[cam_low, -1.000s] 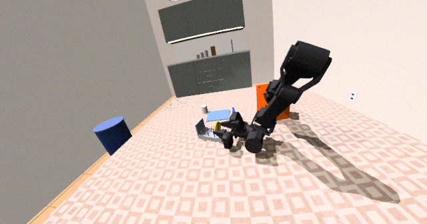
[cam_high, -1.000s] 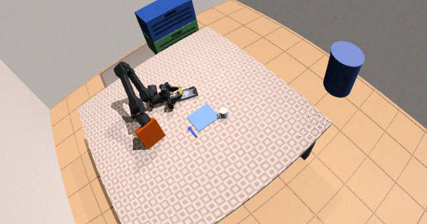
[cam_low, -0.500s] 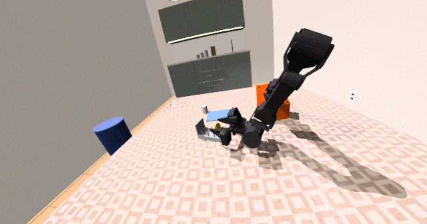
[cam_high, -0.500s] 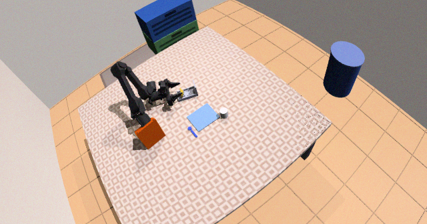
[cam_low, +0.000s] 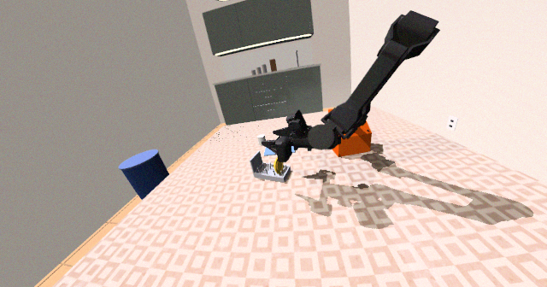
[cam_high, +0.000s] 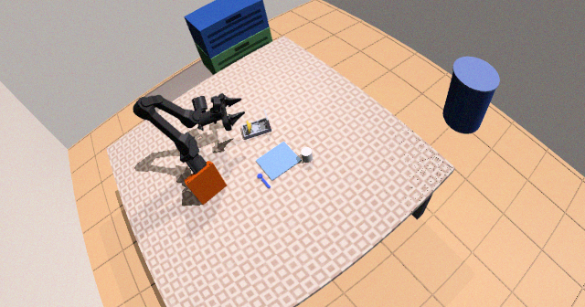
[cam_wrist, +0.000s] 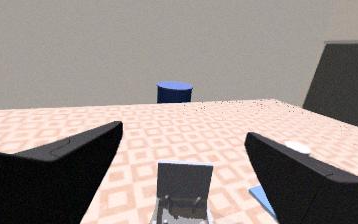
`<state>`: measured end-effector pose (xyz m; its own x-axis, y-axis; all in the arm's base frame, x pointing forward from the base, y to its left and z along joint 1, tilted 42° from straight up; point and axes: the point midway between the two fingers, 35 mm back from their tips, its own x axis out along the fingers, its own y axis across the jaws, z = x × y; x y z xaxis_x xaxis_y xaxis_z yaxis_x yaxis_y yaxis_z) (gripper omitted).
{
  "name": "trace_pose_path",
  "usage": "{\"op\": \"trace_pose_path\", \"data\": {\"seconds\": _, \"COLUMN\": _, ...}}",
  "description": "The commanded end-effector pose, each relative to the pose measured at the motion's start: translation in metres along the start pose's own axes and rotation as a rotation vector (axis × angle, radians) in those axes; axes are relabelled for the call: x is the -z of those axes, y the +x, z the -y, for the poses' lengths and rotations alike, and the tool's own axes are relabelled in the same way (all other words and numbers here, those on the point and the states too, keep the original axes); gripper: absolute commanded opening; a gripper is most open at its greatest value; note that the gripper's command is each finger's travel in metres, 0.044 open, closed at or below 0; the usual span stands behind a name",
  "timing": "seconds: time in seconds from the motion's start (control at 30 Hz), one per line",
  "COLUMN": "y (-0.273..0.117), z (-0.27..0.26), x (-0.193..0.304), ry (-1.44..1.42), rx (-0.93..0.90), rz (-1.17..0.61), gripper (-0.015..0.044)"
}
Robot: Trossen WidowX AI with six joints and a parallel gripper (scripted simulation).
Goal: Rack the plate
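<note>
The yellow plate point(cam_high: 249, 126) point(cam_low: 279, 166) stands upright in the dish rack, near the end closer to the arm. It is not in the wrist view. The grey dish rack point(cam_high: 262, 128) point(cam_low: 269, 177) point(cam_wrist: 185, 181) lies flat on the table, with its tall end panel at the end away from the arm. My gripper point(cam_high: 242, 107) point(cam_low: 268, 137) point(cam_wrist: 185, 133) is open with nothing between its fingers. It is above the table on the arm's side of the rack, higher than the plate and apart from it. The lower part of the plate is partly hidden by the rack.
A light blue mat point(cam_high: 278, 161) point(cam_wrist: 261, 196) lies beside the rack. A white cup point(cam_high: 306, 154) point(cam_low: 261, 139) point(cam_wrist: 298, 147) stands at its far corner, and a blue spoon point(cam_high: 264, 181) lies at its near side. An orange box point(cam_high: 207, 184) point(cam_low: 352, 143) is by the arm's base.
</note>
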<state>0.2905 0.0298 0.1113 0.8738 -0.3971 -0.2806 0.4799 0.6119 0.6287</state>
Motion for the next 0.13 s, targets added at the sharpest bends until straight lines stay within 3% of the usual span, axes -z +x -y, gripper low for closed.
{"op": "trace_pose_path", "data": {"seconds": 0.0, "y": 0.0002, "z": -0.0011, "x": -0.0002, "ry": -0.017, "rx": 0.002, "rz": -0.009, "gripper": 0.04}}
{"op": "trace_pose_path", "data": {"seconds": 0.1, "y": 0.0051, "z": 0.0013, "x": 0.0003, "ry": -0.063, "rx": 0.024, "rz": -0.022, "gripper": 0.04}}
